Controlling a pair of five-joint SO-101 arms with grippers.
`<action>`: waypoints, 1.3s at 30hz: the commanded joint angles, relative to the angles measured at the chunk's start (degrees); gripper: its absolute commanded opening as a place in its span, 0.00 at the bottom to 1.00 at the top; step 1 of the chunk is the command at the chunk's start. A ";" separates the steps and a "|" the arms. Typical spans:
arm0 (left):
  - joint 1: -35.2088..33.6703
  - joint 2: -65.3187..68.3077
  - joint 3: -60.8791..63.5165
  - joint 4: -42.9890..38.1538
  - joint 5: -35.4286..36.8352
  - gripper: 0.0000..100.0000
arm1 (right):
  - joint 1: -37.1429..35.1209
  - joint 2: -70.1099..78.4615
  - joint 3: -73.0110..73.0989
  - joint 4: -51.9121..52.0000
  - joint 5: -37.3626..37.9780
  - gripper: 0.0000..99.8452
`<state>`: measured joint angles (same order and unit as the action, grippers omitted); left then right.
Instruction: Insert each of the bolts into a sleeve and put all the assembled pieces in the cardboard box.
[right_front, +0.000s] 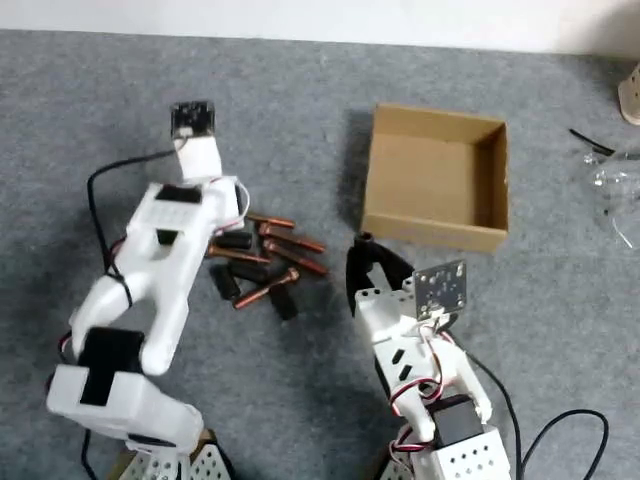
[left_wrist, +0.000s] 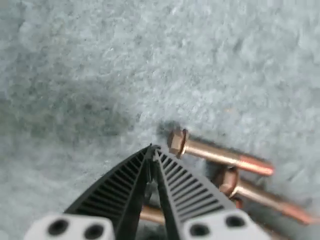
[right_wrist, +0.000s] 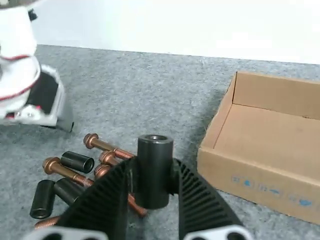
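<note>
1. The right end effector (right_wrist: 154, 172) is clamped on an upright black cylindrical sleeve (right_wrist: 155, 150) near the open brown cardboard box (right_wrist: 260, 175) (bore up); hold it plumb.
2. The left end effector (left_wrist: 151, 150), tips together beside a copper hex-head bolt (left_wrist: 220, 156) farther from the box, should part, then grip mid-shank.

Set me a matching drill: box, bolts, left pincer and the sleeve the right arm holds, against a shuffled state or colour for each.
Column one:
1. box
2. sleeve
3. left pincer
4. bolts

Column two:
A. shut, holding nothing
B. copper-coloured, lying loose
C. empty
D. black, upright in the right pincer

Pairs: 1-C, 2-D, 3-A, 4-B.
</note>
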<state>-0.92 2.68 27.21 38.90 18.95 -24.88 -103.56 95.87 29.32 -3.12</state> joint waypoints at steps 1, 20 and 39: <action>1.10 1.10 -10.07 6.59 7.56 0.04 | 0.66 -1.10 1.98 -1.98 0.70 0.00; 9.54 3.74 -10.33 9.76 24.79 0.09 | 0.66 -1.10 1.98 -2.07 0.70 0.00; 3.21 11.82 -2.51 -5.19 31.74 0.19 | 0.66 -1.10 1.98 -2.07 0.70 0.00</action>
<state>3.21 10.15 27.65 35.12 50.33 -24.88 -103.56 95.87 29.32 -3.12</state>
